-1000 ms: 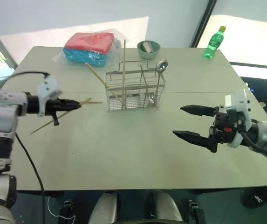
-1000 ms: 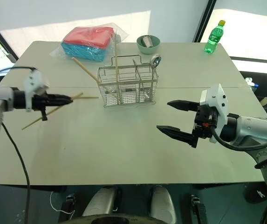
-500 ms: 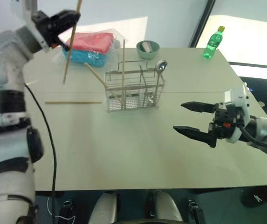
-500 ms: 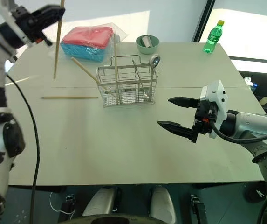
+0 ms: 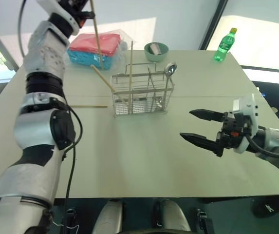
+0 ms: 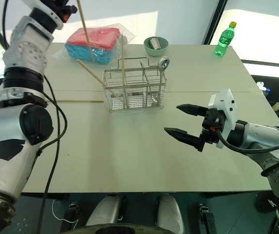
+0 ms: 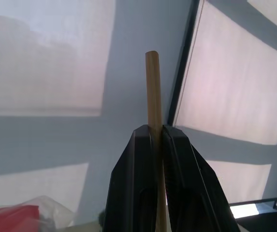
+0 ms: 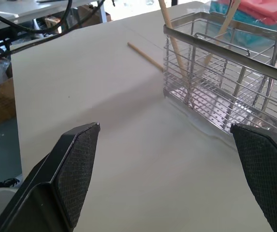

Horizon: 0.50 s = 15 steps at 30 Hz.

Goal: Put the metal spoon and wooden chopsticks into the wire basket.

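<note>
Left gripper [image 7: 155,133] pinches one chopstick [image 5: 96,34] high behind the wire basket [image 5: 140,95]; right gripper [image 5: 200,127] gapes empty; stick probably swings, missing the compartment

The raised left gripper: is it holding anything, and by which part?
Yes: the left gripper pinches one wooden chopstick near its upper end, the rest hanging down. The right gripper holds nothing.

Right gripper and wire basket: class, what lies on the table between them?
Nothing: in the left eye view, only bare table separates the open right gripper from the wire basket.
</note>
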Available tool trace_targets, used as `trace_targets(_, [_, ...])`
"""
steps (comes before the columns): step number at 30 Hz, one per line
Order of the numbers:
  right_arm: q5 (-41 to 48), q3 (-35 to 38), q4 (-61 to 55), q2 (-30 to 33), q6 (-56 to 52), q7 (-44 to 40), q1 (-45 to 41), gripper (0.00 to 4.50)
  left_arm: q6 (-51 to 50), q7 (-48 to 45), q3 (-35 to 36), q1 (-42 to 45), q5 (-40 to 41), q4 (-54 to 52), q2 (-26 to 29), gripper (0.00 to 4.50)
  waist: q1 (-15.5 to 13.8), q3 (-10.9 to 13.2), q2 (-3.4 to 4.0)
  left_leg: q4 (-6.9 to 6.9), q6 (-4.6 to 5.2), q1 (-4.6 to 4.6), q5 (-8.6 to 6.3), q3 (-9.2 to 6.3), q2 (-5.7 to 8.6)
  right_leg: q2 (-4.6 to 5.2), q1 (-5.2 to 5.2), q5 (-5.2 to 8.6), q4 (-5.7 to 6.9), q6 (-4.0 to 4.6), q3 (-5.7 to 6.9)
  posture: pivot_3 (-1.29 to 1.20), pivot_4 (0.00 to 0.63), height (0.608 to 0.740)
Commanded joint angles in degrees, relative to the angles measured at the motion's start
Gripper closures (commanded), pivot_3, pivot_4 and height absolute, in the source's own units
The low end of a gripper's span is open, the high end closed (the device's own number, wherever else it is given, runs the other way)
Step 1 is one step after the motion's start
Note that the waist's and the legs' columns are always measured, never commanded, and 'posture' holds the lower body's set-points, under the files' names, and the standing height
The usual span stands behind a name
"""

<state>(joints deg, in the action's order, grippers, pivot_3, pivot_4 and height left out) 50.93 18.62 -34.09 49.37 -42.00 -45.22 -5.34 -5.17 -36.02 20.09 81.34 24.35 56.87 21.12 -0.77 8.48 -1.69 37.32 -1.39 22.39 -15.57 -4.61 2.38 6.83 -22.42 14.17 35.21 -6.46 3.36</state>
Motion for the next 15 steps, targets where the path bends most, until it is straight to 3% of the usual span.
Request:
trace_targets(1, [1.43,2.27,-2.03,-0.48,0.71,0.96,0.41,0.0,2.0,-0.19,0.23,2.7,0.38,-0.51,-1.39,4.46,0.08,0.0,0.0,-0.01,0.0,0.0,0.0,0.0,0.0,0.0,0.0,0.0,0.0,0.0,0.0,0.0,0.15,0.667])
trace_targets(15, [3.46,3.38,-0.99,-0.35,0.22,3.79,-1.03,0.0,6.69,-3.08,-6.57,-9.96,-4.99,-6.04,-7.95,4.46,-0.14,-0.05,0.04,0.06,0.0,-0.07,0.0,-0.01,0.01,0.01,0.13,-0.01,0.02,0.01,-0.01,0.0,0.15,0.667])
